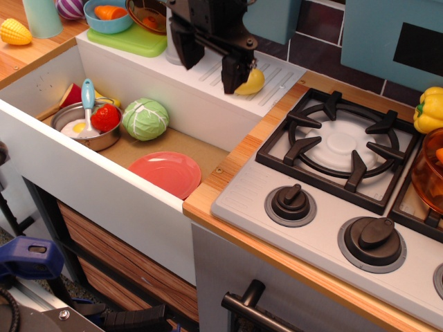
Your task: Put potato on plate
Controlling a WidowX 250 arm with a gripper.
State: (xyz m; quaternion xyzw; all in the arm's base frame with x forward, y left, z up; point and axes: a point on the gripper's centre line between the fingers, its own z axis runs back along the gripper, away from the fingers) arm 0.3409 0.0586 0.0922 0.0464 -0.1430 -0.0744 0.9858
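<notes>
The potato (251, 83) is a small pale-yellow lump lying on the white ribbed drainboard (277, 86) at the back of the sink. The black gripper (208, 59) hangs open just left of it; its right finger (231, 72) partly covers the potato's left side and its left finger (183, 48) is farther left. Nothing is held. The coral-pink plate (165, 173) lies flat on the sink floor near the front right corner, below and in front of the gripper.
A green cabbage (145, 119) and a steel pan (88, 128) with a tomato, egg and blue spoon sit in the sink. A blue bowl (107, 15) and green board are behind. The stove (342, 149) is at right, with a yellow pepper (429, 109). The corn (15, 31) is far left.
</notes>
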